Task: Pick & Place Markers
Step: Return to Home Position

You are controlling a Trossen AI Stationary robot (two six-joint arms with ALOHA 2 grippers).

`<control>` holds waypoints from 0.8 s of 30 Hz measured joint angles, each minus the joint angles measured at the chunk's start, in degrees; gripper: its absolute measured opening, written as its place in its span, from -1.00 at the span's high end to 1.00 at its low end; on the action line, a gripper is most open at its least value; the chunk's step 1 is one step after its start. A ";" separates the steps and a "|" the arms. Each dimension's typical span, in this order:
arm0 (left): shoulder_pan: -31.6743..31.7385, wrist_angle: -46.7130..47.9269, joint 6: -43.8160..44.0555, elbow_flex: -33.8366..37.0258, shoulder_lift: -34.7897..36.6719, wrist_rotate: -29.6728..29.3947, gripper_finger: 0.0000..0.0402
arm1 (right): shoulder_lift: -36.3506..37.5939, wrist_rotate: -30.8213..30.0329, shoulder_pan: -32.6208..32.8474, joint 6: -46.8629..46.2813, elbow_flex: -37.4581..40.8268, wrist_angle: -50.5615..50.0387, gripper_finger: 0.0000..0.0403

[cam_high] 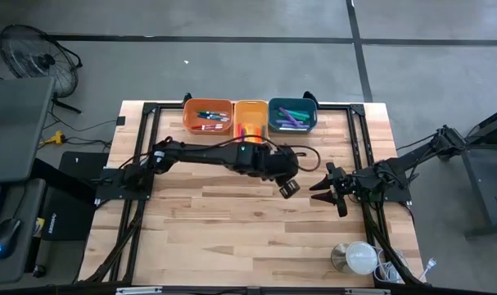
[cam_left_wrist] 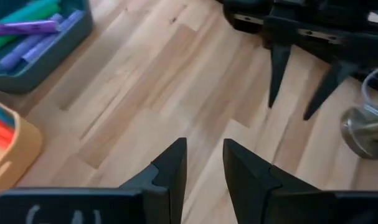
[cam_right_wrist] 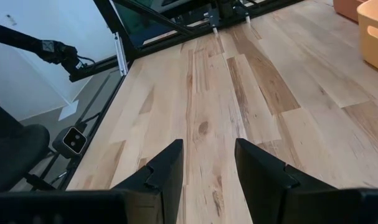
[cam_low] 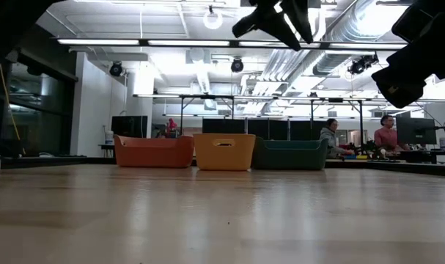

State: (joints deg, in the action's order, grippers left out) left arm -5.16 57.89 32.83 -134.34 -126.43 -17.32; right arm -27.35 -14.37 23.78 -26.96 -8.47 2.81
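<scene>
- Pale wooden plank table [cam_high: 232,225]: black frame rails run along its edges, and most of the surface is bare.
- Left arm, dark and jointed: it reaches from its base at the table's left edge across to the middle, ending just in front of the bins.
- Right arm, dark and jointed: it sits at the table's right edge, folded low and pointing toward the centre.
- 3 rectangular plastic bins stand in a row at the far edge, touching side by side: orange bin [cam_high: 191,115] on the left, yellow bin [cam_high: 250,106] in the middle, teal bin [cam_high: 312,115] on the right. The low view shows all 3 upright.
- 2 people [cam_low: 387,136] sit at benches in the room far behind the table.
- Round silver-and-clear domed object [cam_high: 354,258]: it stands near the table's front right corner, well apart from the bins.
- Left gripper [cam_high: 290,189]: it hangs above bare wood near the teal bin. Its wrist view shows the fingers [cam_left_wrist: 170,168] slightly apart with nothing between them.
- Right gripper [cam_high: 315,192]: it hangs just beside the left gripper, tips facing it. The fingers [cam_right_wrist: 167,168] are spread and hold nothing.
- Thin capped markers [cam_high: 209,116]: all those in view lie inside the bins.
  - Orange bin: red, blue and green ones.
  - Yellow bin: red, orange and pink ones.
  - Teal bin: purple and green ones.
</scene>
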 joint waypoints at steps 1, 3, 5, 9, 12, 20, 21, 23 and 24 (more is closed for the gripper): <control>-0.10 0.13 -0.04 0.00 0.00 -0.75 0.51 | 0.00 0.00 0.01 0.00 0.00 0.00 0.34; -0.28 -0.13 -0.03 0.65 0.00 -1.73 0.51 | -0.01 0.00 0.00 0.00 0.00 0.00 0.34; -0.32 -2.24 -1.04 1.83 -0.05 -1.57 0.51 | -0.01 -0.02 0.01 0.00 0.00 0.00 0.34; -1.54 -8.42 -4.82 2.56 -0.07 2.65 0.51 | -0.02 0.00 0.01 0.00 0.00 0.02 0.34; -2.54 -11.55 -8.77 2.56 -0.07 5.36 0.51 | -0.01 0.00 -0.01 0.00 0.00 -0.03 0.34; -2.19 -17.03 -14.28 11.72 3.39 10.50 0.51 | 0.00 -0.02 -0.01 0.00 0.00 -0.09 0.34; -2.13 -22.97 -14.60 15.43 5.19 11.24 0.51 | -0.02 0.00 -0.01 0.00 0.00 -0.05 0.34; -2.29 -35.32 -14.67 26.43 10.98 13.85 0.51 | 0.00 -0.02 0.00 0.00 0.00 -0.02 0.34; -2.39 -42.35 -14.62 33.07 14.32 15.09 0.51 | 0.00 -0.01 0.01 0.00 0.00 -0.04 0.34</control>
State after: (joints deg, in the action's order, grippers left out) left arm -7.55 15.54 18.21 -101.27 -112.11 -2.23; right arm -27.35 -14.38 23.79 -26.96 -8.47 2.76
